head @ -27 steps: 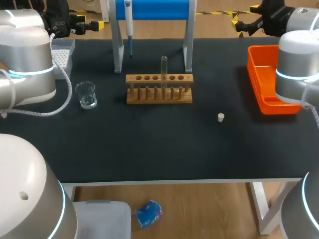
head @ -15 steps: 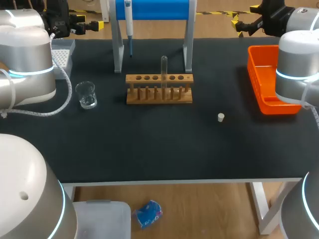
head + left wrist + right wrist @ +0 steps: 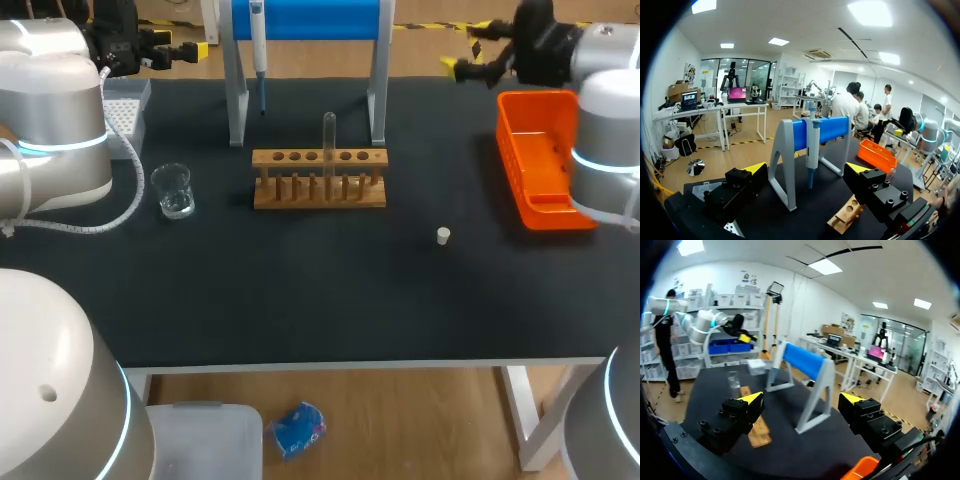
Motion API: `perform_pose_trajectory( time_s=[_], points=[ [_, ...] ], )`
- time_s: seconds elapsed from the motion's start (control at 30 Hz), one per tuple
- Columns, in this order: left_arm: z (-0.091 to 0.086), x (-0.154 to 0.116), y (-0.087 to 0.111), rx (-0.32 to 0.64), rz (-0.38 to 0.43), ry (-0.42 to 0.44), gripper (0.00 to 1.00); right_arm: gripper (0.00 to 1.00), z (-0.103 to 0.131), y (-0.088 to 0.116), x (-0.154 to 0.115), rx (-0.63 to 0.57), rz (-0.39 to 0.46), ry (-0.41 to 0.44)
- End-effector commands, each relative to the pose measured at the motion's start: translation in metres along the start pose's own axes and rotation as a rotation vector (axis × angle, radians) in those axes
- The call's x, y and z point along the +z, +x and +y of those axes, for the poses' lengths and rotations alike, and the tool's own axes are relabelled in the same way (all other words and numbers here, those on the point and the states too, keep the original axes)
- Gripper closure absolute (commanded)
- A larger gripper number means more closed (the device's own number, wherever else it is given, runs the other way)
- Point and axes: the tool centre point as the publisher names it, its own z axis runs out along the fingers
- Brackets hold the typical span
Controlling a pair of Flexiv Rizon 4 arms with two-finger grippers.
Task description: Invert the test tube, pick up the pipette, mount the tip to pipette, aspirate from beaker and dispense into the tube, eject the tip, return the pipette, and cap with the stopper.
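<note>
A clear test tube (image 3: 328, 135) stands upright on the wooden rack (image 3: 318, 180) at mid-table. The pipette (image 3: 258, 45) hangs from the blue stand (image 3: 305, 18) at the back. A glass beaker (image 3: 172, 190) sits left of the rack, and a small white stopper (image 3: 443, 236) lies to its right. My left gripper (image 3: 180, 48) hovers open at the back left, with the pipette (image 3: 812, 145) ahead of its fingers (image 3: 756, 168). My right gripper (image 3: 470, 50) hangs open over the back right, facing the stand (image 3: 805, 362) and holding nothing.
A tip box (image 3: 125, 105) stands at the back left corner. An orange bin (image 3: 535, 160) lies along the right edge, under my right arm. The rack (image 3: 757, 432) and beaker (image 3: 734, 379) lie beyond my right gripper's fingers.
My right gripper has swung left, away from the table's right edge toward the blue stand. The left arm and the objects on the table have not moved.
</note>
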Motion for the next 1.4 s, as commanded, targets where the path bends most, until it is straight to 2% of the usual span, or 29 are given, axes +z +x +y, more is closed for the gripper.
perform_pose_trajectory(
  time_s=[0.03,0.07,0.2,0.37,0.43,0.6,1.03,1.1,1.2,1.4],
  points=[
    [0.0,0.0,0.0,-0.001,0.0,-0.001,0.0,0.0,-0.015,0.027,-0.052,-0.062,0.207,-0.101],
    [0.0,0.0,0.0,-0.001,0.0,-0.001,0.0,0.0,-0.018,0.035,-0.054,-0.129,0.225,-0.103],
    [0.0,0.0,0.0,-0.001,0.0,-0.001,0.0,0.0,-0.018,0.035,-0.054,-0.129,0.225,-0.103],
    [-0.003,-0.008,0.035,0.121,0.15,0.013,0.0,0.0,-0.018,0.035,-0.054,-0.129,0.225,-0.103],
    [0.002,-0.013,0.051,0.161,0.211,-0.003,0.0,0.0,-0.018,0.035,-0.054,-0.129,0.225,-0.103],
    [0.023,-0.024,0.083,0.228,0.288,-0.1,0.0,0.0,-0.018,0.035,-0.054,-0.129,0.225,-0.103],
    [0.023,-0.024,0.083,0.228,0.288,-0.1,0.0,0.0,-0.018,0.035,-0.054,-0.129,0.225,-0.103],
    [0.028,-0.022,0.088,0.252,0.32,-0.087,0.0,0.0,-0.018,0.035,-0.054,-0.129,0.225,-0.103],
    [0.038,-0.025,0.105,0.285,0.379,-0.023,0.0,0.0,-0.018,0.035,-0.054,-0.129,0.225,-0.103],
    [0.054,-0.036,0.133,0.319,0.421,0.057,0.0,0.0,-0.018,0.035,-0.054,-0.129,0.225,-0.103]
  ],
)
